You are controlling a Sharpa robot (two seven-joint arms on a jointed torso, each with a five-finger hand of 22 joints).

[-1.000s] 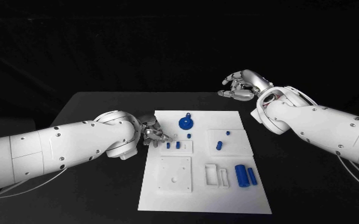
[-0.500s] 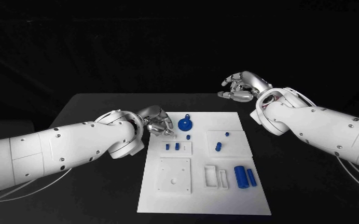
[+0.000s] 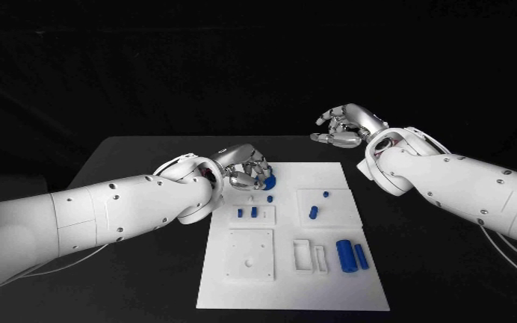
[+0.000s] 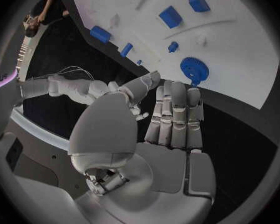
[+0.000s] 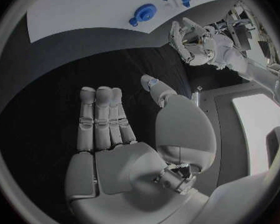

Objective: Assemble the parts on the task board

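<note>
Over the last second the left hand (image 3: 246, 167) moves from the 2 small blue pegs (image 3: 246, 211) at the white task board's (image 3: 290, 293) left edge up to the round blue toothed gear (image 4: 194, 69) near the board's far edge. Its fingers are partly curled and together, holding nothing, apart from the gear. Judgement: the gear is the next pick. The right hand (image 3: 345, 127) hangs beyond the board over the black table (image 3: 140, 158), fingers loosely apart, holding nothing.

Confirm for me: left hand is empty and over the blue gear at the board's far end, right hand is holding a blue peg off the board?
Not quite. The right hand holds nothing, as the right wrist view shows. The left hand, empty, is over the blue gear on the task board.
</note>
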